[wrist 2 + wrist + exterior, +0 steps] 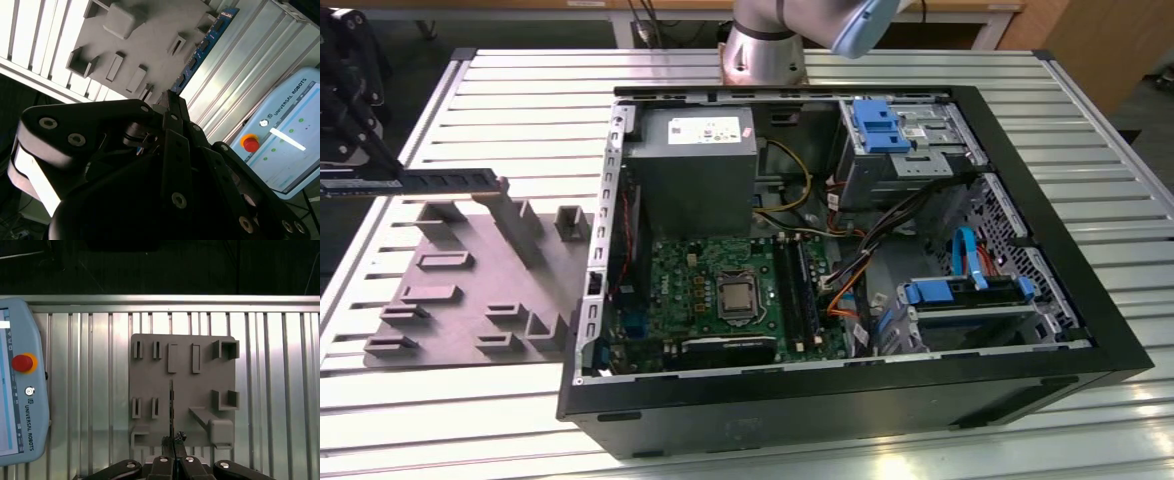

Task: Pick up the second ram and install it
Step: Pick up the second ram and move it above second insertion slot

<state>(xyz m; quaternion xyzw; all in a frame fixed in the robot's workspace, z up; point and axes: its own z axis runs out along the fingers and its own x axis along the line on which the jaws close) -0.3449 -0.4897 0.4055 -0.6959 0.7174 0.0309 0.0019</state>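
The second ram (454, 182) is a long, thin, dark stick held level above the grey fixture plate (467, 285) at the exterior view's left. My gripper (387, 176) is shut on one end of it. In the second wrist view the ram (205, 42) shows as a bluish board with black chips, reaching out from my closed gripper (170, 99). In the first wrist view the ram (171, 402) appears edge-on over the fixture plate (200, 390), pinched in my gripper (173, 441). The motherboard's black memory slots (797, 290) lie inside the open computer case (854, 420), well to the exterior view's right of the gripper.
The fixture plate carries several raised grey blocks and pockets (520, 225). A teach pendant (20, 390) with a red stop button lies on the slatted metal table (534, 100). The case holds a power supply (691, 165), a CPU socket (736, 298), cables and blue drive brackets (878, 125).
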